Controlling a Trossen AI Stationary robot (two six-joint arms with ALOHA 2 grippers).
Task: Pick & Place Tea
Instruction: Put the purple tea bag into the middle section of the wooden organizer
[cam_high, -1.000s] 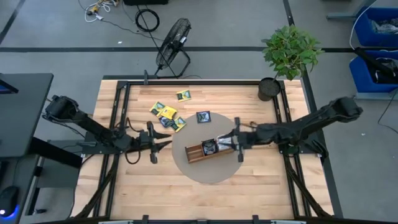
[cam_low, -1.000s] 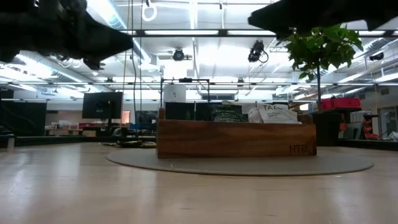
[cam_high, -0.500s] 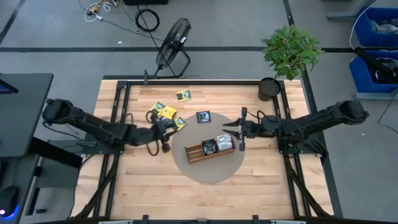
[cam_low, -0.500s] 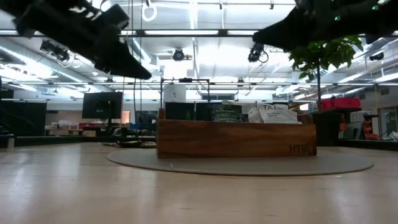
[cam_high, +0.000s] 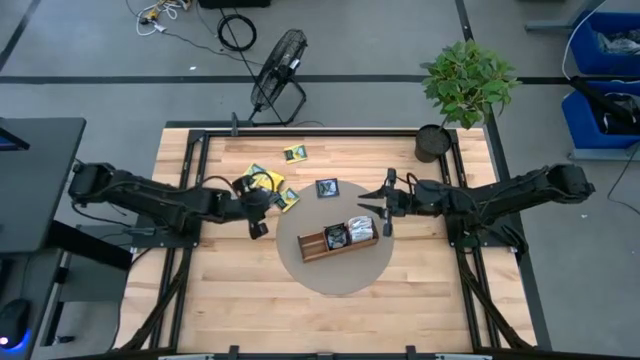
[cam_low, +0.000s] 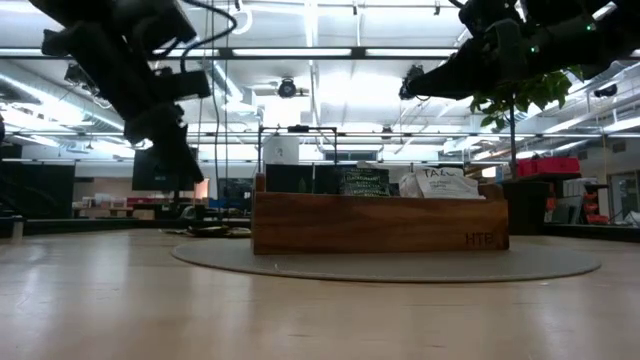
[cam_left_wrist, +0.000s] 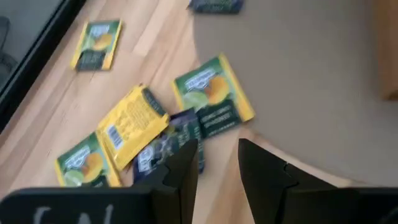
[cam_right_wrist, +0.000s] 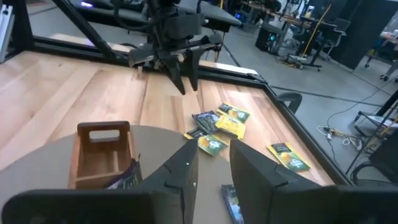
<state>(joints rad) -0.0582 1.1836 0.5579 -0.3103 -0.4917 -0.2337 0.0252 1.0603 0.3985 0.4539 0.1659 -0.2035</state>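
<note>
Several small tea sachets (cam_high: 266, 186) lie flat on the wooden table's far left part, yellow-and-green and dark ones overlapping (cam_left_wrist: 213, 96). One more yellow-green sachet (cam_high: 294, 153) and a dark one (cam_high: 326, 187) lie apart. The brown wooden tray (cam_high: 337, 238) stands on a round grey mat (cam_high: 335, 275) and holds a few sachets. My left gripper (cam_left_wrist: 217, 158) hangs open above the mat's edge beside the sachet cluster, slanting down. My right gripper (cam_right_wrist: 211, 158) is open, nearly level, above the mat's far side, just beyond the tray.
A potted plant (cam_high: 462, 85) stands at the table's far right corner. A black frame rail (cam_high: 330, 130) runs along the far edge. A fan (cam_high: 278, 62) sits on the floor behind the table.
My left gripper has swung toward the far edge and the sachet cluster and has tipped from nearly level to slanting down. My right gripper has gone from above the tray toward the far edge, sinking a little. The sachets and the tray have not moved.
</note>
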